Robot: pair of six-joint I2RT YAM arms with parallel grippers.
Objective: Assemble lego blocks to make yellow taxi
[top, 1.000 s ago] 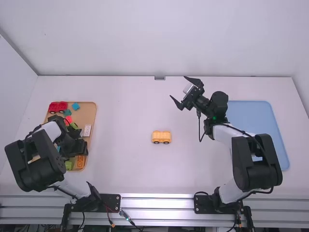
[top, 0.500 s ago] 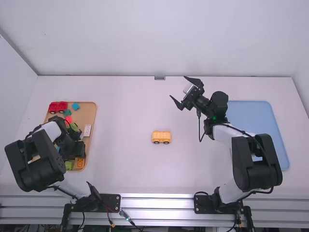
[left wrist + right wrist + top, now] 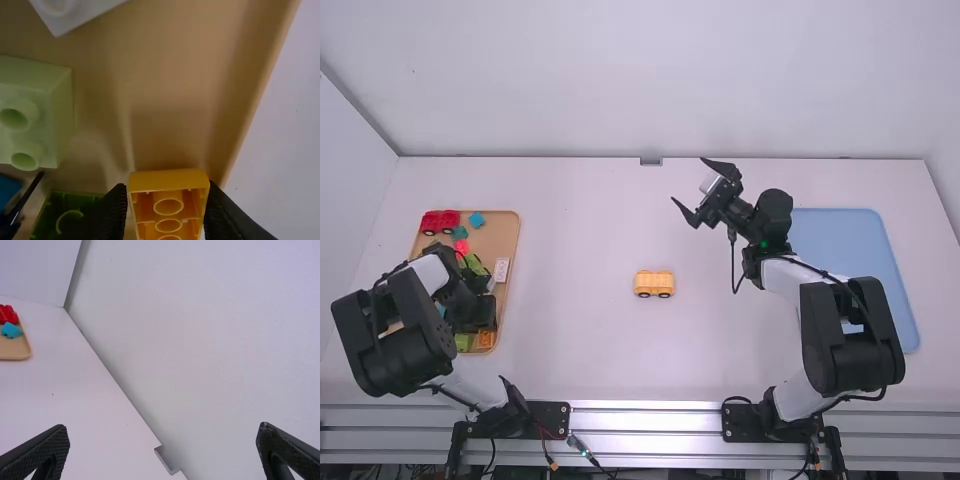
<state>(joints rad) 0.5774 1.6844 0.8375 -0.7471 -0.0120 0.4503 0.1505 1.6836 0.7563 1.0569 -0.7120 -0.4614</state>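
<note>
Now, the left gripper (image 3: 167,187) is narrowed on an orange block (image 3: 169,181), hollow side showing—having shifted slightly leftward over the tray (image 3: 509,228) during the last second. Beyond, the yellow wheeled body (image 3: 654,284) sits unmoved at mid-table; the block is presumably its next part. Right gripper (image 3: 688,179)—fingers wide, empty, unchanged—is beyond and right of the body.

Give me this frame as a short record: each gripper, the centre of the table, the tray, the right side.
left gripper: at the tan tray, fingers around an orange block
right gripper: open, nothing between its fingers
table centre: yellow wheeled piece, upright
tray: red wheeled piece, blue block, white block, others
right side: light-blue mat
</note>
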